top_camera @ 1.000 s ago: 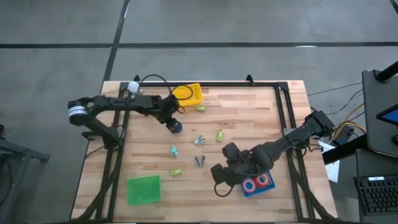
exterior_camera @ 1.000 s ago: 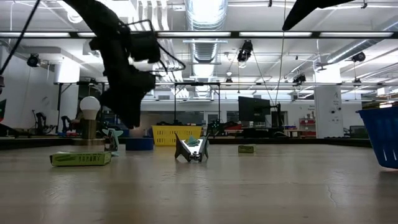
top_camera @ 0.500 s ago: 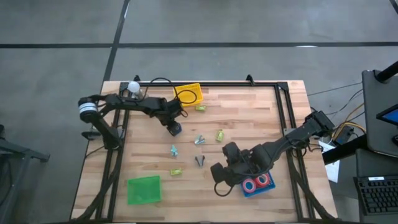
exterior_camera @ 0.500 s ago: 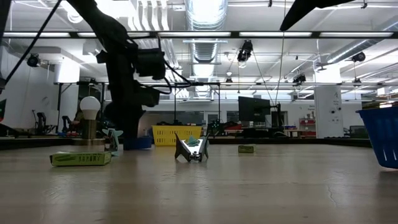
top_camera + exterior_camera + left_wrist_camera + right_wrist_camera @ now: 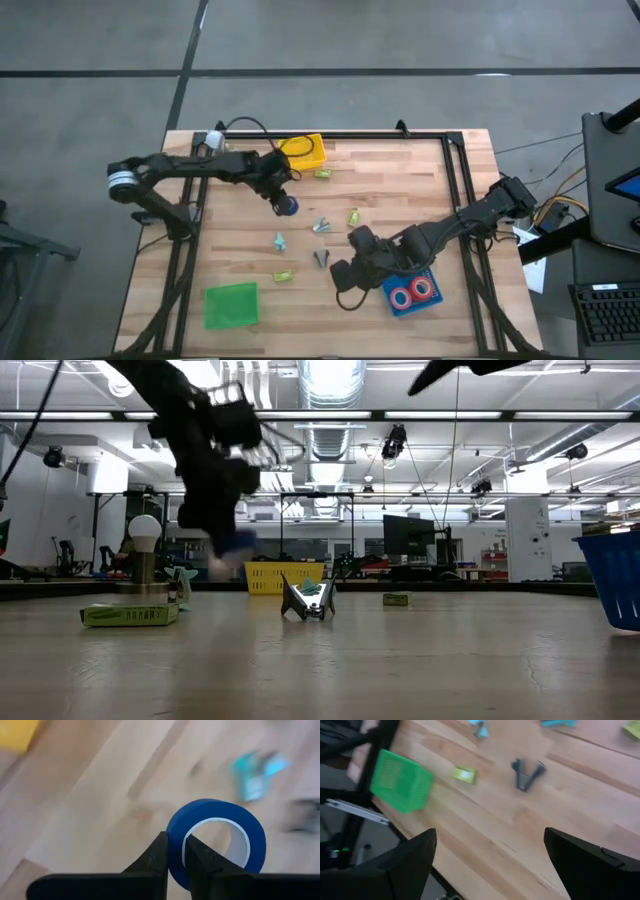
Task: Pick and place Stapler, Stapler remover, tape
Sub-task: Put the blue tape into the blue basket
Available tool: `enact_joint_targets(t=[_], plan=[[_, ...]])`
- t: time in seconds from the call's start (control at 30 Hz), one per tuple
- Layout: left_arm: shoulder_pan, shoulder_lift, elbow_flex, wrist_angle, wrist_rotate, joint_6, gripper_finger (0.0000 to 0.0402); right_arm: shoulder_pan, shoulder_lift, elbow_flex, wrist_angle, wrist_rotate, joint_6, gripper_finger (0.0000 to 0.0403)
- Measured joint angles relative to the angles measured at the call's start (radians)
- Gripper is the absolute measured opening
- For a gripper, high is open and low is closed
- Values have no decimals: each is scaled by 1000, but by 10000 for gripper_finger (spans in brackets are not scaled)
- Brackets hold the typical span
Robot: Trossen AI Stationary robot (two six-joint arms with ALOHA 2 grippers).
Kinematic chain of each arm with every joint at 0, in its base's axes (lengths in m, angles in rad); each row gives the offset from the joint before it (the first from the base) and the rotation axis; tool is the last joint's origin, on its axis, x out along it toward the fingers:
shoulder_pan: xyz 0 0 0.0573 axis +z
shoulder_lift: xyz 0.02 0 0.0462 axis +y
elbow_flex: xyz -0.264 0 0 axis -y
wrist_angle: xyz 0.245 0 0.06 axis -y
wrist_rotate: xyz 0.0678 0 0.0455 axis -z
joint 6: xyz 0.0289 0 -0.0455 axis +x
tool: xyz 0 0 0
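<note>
My left gripper [image 5: 281,199] is shut on a blue ring of tape [image 5: 288,207] with a pale inner face, left of the table's middle, near the yellow basket [image 5: 303,152]. In the low view the tape [image 5: 237,543] hangs above the table. My right gripper [image 5: 341,288] is open over the near middle, beside a blue tray [image 5: 402,308] holding two red tape rolls [image 5: 411,292]. A dark staple remover [image 5: 320,258] stands on the wood. Small green staplers [image 5: 352,216] and teal staple removers [image 5: 279,240] lie around the middle. My left gripper pinches the blue tape's wall [image 5: 173,837], one finger [image 5: 199,857] inside the ring's hole and the other [image 5: 157,856] outside it. The fingers come from above, slanting down. The ring is lifted clear of the table and hangs tilted at the fingertips.
A green basket [image 5: 231,305] sits at the near left corner. A white bulb on a stand [image 5: 213,139] is at the far left. Dark frame rails [image 5: 465,180] run along the table's left, right and far sides.
My left gripper went down onto the blue tape, shut on its wall and came up again, lifting the tape clear of the table. My right gripper, still open, has moved a little toward the table's left edge, away from the blue tray.
</note>
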Motion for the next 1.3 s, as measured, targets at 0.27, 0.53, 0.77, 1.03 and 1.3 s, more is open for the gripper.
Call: enact_joint_targets(t=[0.27, 0.53, 0.77, 1.03, 1.3], plan=[[-45, -314, 19, 53, 26, -29, 43, -62, -52, 0, 130, 1, -97, 363], [-162, -522, 27, 84, -73, -33, 38, -154, -76, 0, 375, -51, -139, 363], [-264, -639, 27, 160, -101, -32, 41, -223, -71, 0, 661, -126, -194, 363], [-343, -674, 29, 322, -125, -79, 38, -276, -70, -29, 808, -168, -188, 363], [-413, -626, 42, 410, -186, -75, 37, -318, -70, -51, 919, -192, -156, 363]])
